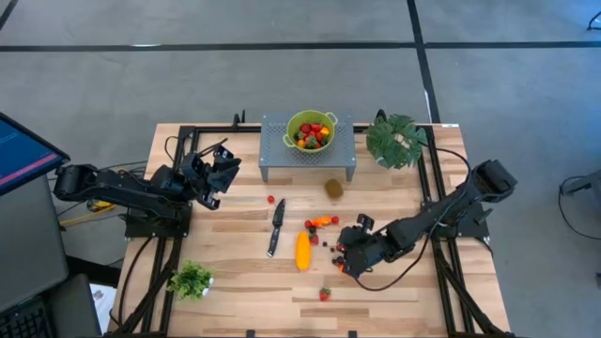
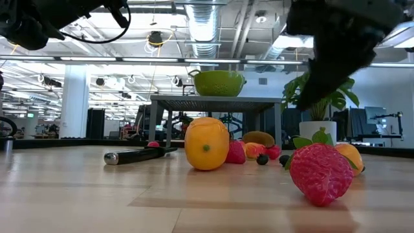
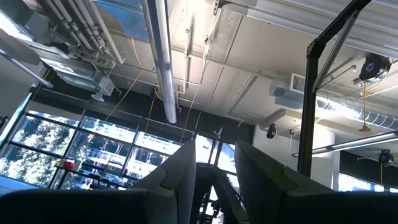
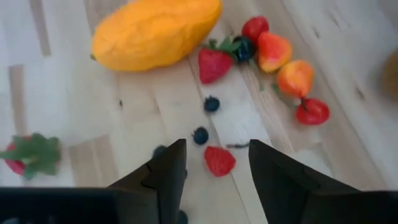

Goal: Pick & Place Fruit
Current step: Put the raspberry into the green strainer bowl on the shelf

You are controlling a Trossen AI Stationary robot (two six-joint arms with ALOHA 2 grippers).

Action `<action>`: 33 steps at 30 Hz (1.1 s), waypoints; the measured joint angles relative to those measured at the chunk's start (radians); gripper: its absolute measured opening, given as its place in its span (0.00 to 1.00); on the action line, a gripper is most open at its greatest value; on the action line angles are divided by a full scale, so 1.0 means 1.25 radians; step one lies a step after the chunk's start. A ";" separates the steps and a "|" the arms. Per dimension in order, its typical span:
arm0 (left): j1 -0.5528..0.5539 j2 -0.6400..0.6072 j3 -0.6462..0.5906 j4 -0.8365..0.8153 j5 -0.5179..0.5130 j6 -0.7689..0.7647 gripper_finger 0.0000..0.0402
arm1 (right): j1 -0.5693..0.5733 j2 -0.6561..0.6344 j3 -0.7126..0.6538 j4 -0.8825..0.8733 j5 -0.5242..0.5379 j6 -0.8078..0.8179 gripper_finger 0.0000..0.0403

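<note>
Loose fruit lies on the wooden table: a long yellow-orange fruit (image 1: 302, 250), a cluster of small red and orange pieces (image 1: 320, 222), a brown kiwi (image 1: 333, 188), a red ball (image 1: 270, 199) and a strawberry (image 1: 324, 294) near the front. My right gripper (image 4: 217, 146) hangs open, slanting down over a small red piece (image 4: 219, 160) and dark balls (image 4: 200, 135), touching none of them. My left gripper (image 1: 221, 167) waits at the table's left, open and pointing upward, with nothing between its fingers (image 3: 180, 171).
A green bowl (image 1: 310, 130) holding fruit stands on a grey perforated stand (image 1: 282, 160) at the back centre. A black-handled knife (image 1: 275, 227) lies left of the yellow fruit. Leafy plants stand at back right (image 1: 396, 141) and front left (image 1: 191, 279).
</note>
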 joint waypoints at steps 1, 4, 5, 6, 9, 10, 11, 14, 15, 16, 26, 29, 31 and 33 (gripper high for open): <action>0.000 0.000 0.000 0.000 0.000 0.000 0.26 | 0.002 0.000 -0.011 0.014 0.001 0.001 0.41; 0.000 0.000 0.000 0.000 0.000 0.000 0.26 | 0.002 0.000 -0.041 0.081 0.002 0.001 0.40; 0.000 0.000 0.000 0.000 0.000 0.000 0.26 | 0.002 0.000 -0.054 0.102 0.002 0.001 0.40; 0.000 0.000 0.000 0.000 0.000 0.000 0.26 | 0.002 0.000 -0.068 0.121 0.002 0.001 0.40; 0.000 0.000 0.000 0.000 -0.001 0.000 0.26 | 0.003 0.001 -0.090 0.150 0.001 0.008 0.40; 0.000 0.000 0.000 0.000 -0.001 0.000 0.26 | 0.003 0.001 -0.095 0.152 0.001 0.011 0.40; 0.000 0.000 0.000 0.000 -0.001 0.000 0.26 | 0.003 0.001 -0.102 0.152 0.001 0.016 0.40; 0.000 0.000 0.000 0.000 -0.003 0.000 0.26 | 0.003 0.001 -0.126 0.182 0.001 0.034 0.40; 0.000 0.000 0.000 0.000 -0.003 0.000 0.26 | 0.003 0.001 -0.135 0.198 0.001 0.036 0.40; 0.000 0.000 0.000 0.000 -0.003 0.000 0.26 | 0.003 0.001 -0.143 0.204 0.001 0.036 0.40; 0.000 0.000 0.000 0.000 -0.003 0.000 0.26 | 0.003 0.010 -0.209 0.322 0.002 0.037 0.38; 0.000 0.000 0.000 0.000 -0.003 0.000 0.26 | 0.004 0.043 -0.216 0.341 0.001 0.036 0.38; 0.000 0.000 0.000 0.000 -0.003 0.000 0.26 | 0.004 0.081 -0.213 0.365 0.001 0.036 0.39; 0.000 0.000 0.000 0.000 -0.003 0.000 0.26 | 0.005 0.108 -0.211 0.373 0.022 0.033 0.38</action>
